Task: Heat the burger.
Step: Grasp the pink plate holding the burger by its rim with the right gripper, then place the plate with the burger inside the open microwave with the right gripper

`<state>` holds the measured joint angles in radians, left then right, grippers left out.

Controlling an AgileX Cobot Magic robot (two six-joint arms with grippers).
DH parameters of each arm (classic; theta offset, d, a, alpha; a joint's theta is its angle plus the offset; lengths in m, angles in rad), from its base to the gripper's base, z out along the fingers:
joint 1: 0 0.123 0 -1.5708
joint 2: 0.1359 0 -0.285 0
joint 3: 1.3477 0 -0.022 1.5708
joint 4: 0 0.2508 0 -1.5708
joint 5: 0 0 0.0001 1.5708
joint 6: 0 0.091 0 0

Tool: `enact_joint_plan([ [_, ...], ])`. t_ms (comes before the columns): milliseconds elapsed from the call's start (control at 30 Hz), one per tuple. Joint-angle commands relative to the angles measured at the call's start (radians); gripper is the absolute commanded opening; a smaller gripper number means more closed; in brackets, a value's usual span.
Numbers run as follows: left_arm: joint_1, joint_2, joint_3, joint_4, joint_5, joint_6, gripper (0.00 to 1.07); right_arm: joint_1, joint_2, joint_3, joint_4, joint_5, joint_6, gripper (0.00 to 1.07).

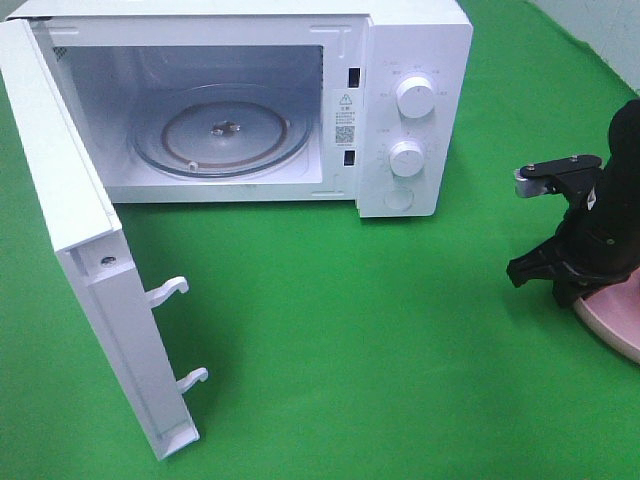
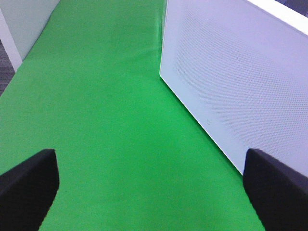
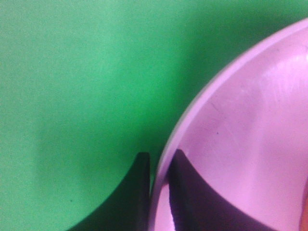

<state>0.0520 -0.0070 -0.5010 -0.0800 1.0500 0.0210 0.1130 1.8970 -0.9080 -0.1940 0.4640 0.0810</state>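
The right gripper (image 3: 159, 161) is pinching the rim of the pink plate (image 3: 250, 120), on the right side of the green cloth (image 1: 350, 330). Only an orange bit of the burger (image 3: 305, 216) shows on that plate. The left gripper (image 2: 149, 192) is spread wide beside the open microwave door (image 2: 231, 82).

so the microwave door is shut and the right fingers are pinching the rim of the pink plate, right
Not quite: the microwave door stands wide open, as the exterior high view shows. The right fingers do pinch the rim of the pink plate.
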Motion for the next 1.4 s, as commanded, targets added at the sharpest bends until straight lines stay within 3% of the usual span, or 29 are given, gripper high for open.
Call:
enact_joint_plan([
  [33, -0.004, -0.02, 0.002, 0.0, -0.01, -0.002, 0.96, -0.007, 0.012, 0.003, -0.02, -0.014, -0.009, 0.0],
  [500, -0.004, -0.02, 0.002, 0.0, -0.01, -0.002, 0.96, 0.009, 0.011, 0.003, -0.058, 0.038, 0.079, 0.0],
  [1100, -0.004, -0.02, 0.002, 0.0, -0.01, -0.001, 0.96, 0.142, -0.034, 0.006, -0.355, 0.223, 0.421, 0.0],
  [1400, -0.004, -0.02, 0.002, 0.0, -0.01, -0.002, 0.96, 0.199, -0.034, 0.006, -0.435, 0.296, 0.515, 0.0],
])
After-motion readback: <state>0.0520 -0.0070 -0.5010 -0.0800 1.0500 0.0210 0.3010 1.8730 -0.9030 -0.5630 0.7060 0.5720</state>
